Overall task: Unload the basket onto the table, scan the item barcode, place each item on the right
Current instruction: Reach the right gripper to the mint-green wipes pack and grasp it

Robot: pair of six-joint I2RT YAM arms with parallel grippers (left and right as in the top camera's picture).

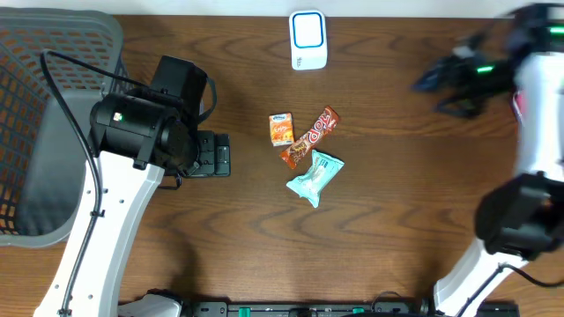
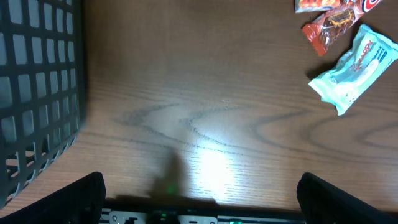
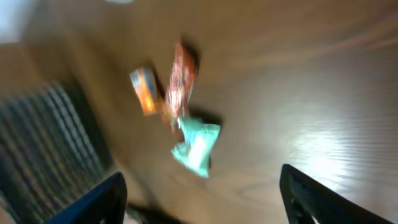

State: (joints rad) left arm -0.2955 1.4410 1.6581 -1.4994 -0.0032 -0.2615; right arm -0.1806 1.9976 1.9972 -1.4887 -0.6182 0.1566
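Note:
Three items lie mid-table: a small orange box (image 1: pixel 280 129), an orange-red candy bar (image 1: pixel 310 137) and a teal packet (image 1: pixel 315 176). A white device with a blue-rimmed window (image 1: pixel 307 40) stands at the far edge. My left gripper (image 1: pixel 218 154) hovers high, left of the items, open and empty (image 2: pixel 199 200); its view shows the teal packet (image 2: pixel 354 68) and candy bar (image 2: pixel 329 31) at upper right. My right gripper (image 1: pixel 429 84) hovers blurred at the far right, open with nothing between its fingers (image 3: pixel 205 199). It looks down at the box (image 3: pixel 144 90), bar (image 3: pixel 180 84) and packet (image 3: pixel 196 146).
A grey mesh basket (image 1: pixel 53 106) fills the table's left end, close to the left arm; its wall shows in the left wrist view (image 2: pixel 37 93) and, blurred, in the right wrist view (image 3: pixel 43 143).

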